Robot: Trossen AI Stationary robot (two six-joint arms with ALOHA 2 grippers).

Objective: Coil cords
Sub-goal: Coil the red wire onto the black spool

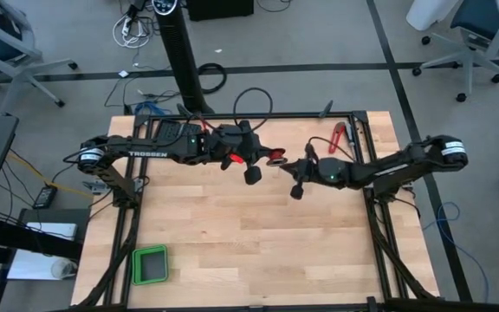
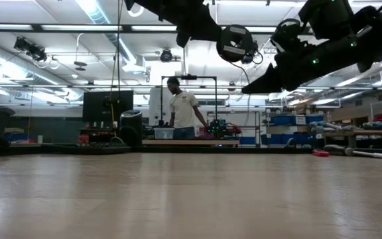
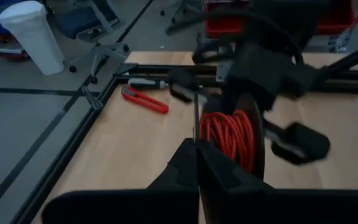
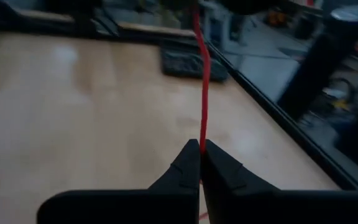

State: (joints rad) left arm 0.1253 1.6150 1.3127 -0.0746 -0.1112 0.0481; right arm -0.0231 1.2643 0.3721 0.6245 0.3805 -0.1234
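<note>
Both arms hang above the far middle of the wooden worktop [image 1: 258, 243], their tips almost meeting. The right claw [image 4: 200, 149] is clenched on the red cord [image 4: 204, 93]: from its wrist a single thin red strand runs straight away from the pinched fingertips toward the other arm. The left claw [image 3: 197, 152] is also clamped tight, its two dark fingers pressed together, with the thin rim of a dark spool pinched between them. Just beyond those fingers, in the left wrist view, the cord shows as a tidy red coil [image 3: 230, 138] of many turns, wound on the spool. From above, a patch of red [image 1: 232, 161] shows at the left arm's tip, well off the boards. A red-handled tool [image 1: 338, 138] lies near the worktop's far right edge, and a green tray [image 1: 150, 264] sits at the near left. Across the room a person [image 2: 184, 109] stands at a bench.
</note>
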